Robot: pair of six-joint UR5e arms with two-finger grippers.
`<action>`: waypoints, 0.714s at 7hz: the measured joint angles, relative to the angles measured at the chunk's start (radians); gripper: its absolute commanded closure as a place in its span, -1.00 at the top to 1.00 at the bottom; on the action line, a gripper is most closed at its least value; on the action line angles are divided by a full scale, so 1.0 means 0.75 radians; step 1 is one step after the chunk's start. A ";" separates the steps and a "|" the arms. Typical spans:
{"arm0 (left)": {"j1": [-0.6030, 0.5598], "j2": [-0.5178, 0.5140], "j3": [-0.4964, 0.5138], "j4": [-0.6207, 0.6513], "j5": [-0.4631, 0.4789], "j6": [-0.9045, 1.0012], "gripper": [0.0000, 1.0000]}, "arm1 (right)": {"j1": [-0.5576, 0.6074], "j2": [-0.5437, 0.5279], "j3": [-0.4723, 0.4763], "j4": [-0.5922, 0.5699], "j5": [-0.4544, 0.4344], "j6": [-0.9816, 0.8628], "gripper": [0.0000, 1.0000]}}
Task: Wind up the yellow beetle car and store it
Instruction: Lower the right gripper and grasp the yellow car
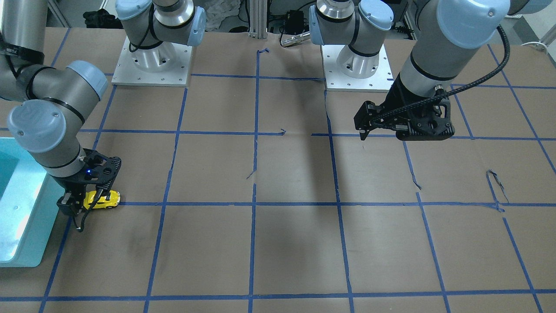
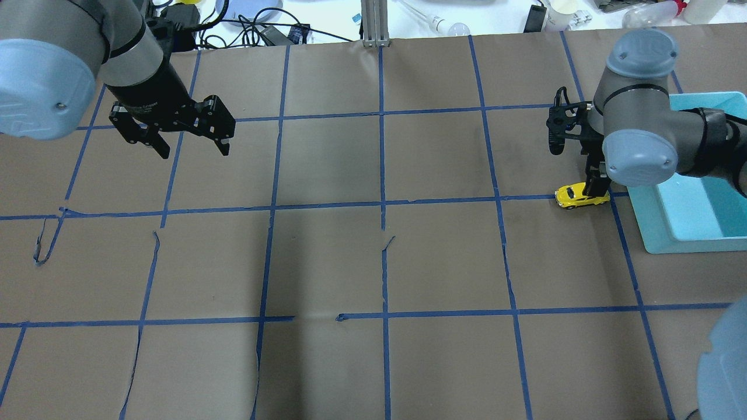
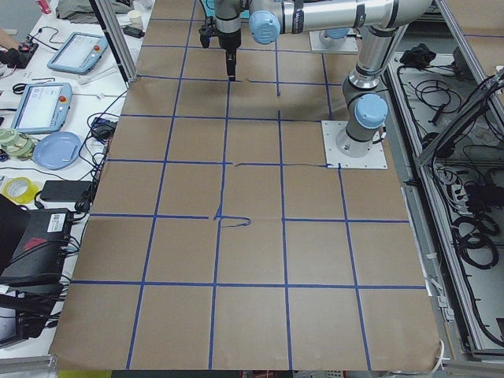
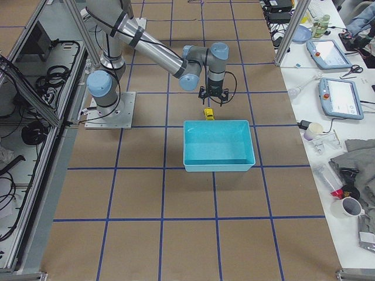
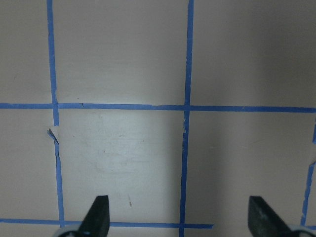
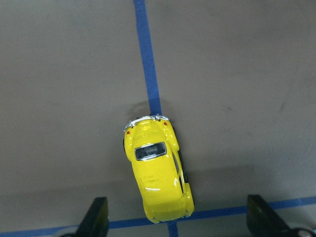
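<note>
The yellow beetle car stands on its wheels on the brown table, on a blue tape crossing. It also shows in the overhead view, the front-facing view and the right side view. My right gripper is open and low over the car, one finger on each side of it and neither finger touching it; it also shows in the overhead view and the front-facing view. My left gripper is open and empty, hovering far from the car over bare table.
A teal bin stands right beside the car, well in from the table's edge on my right; it also shows in the front-facing view and the right side view. Blue tape lines grid the brown paper. Cables and clutter lie beyond the far edge.
</note>
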 measured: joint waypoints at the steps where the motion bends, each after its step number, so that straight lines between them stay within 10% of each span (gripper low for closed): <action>1: -0.001 0.008 0.000 -0.004 0.001 0.004 1.00 | 0.000 0.023 0.002 -0.016 -0.004 -0.153 1.00; 5: -0.002 0.052 -0.011 -0.029 0.004 0.018 1.00 | 0.001 0.073 0.014 -0.045 -0.091 -0.287 1.00</action>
